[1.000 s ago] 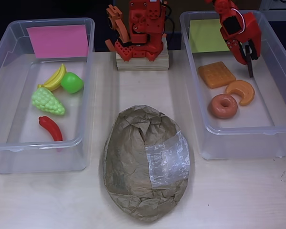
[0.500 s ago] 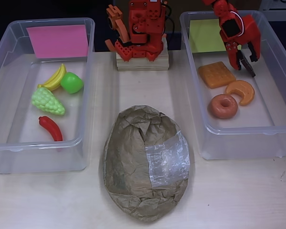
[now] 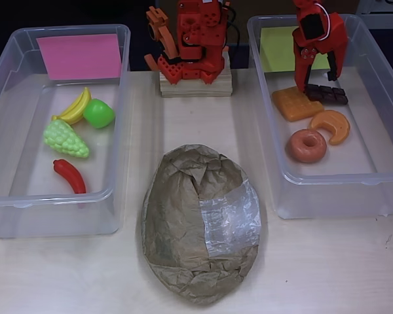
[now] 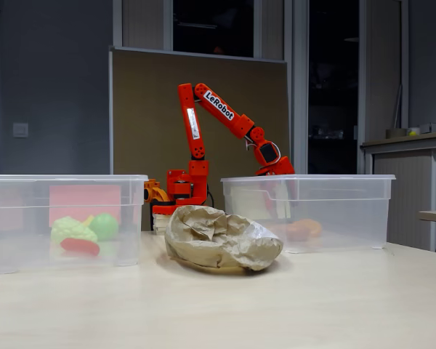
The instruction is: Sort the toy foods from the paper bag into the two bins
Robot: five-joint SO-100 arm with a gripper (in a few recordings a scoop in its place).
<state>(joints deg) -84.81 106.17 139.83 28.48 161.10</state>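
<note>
Chocolate bar [image 3: 327, 95] lies in the bin with the yellow-green label [image 3: 388, 78], just beside the orange waffle [image 3: 296, 103] and above the croissant [image 3: 333, 124] and donut [image 3: 306, 145] in the overhead view. The red gripper [image 3: 316, 80] hangs over it with its fingers spread, holding nothing. The paper bag [image 3: 200, 224] sits between both bins. Banana [image 3: 75, 108], apple [image 3: 99, 113], grapes [image 3: 65, 139] and chili [image 3: 69, 175] fill the pink-labelled bin [image 3: 6, 72].

Colours around your brown paper bag [image 3: 200, 222]

Left of the bag you see a pink label [image 3: 79, 55], yellow bananas [image 3: 76, 108], green apple [image 3: 99, 113], pale green grapes [image 3: 65, 138] and red chili [image 3: 69, 175]; right of it, a yellow-green label [image 3: 280, 49], orange waffle [image 3: 293, 103], dark chocolate bar [image 3: 326, 94], orange croissant [image 3: 333, 124], brown donut [image 3: 306, 145]; behind it, your red-orange arm [image 4: 225, 116].
</note>
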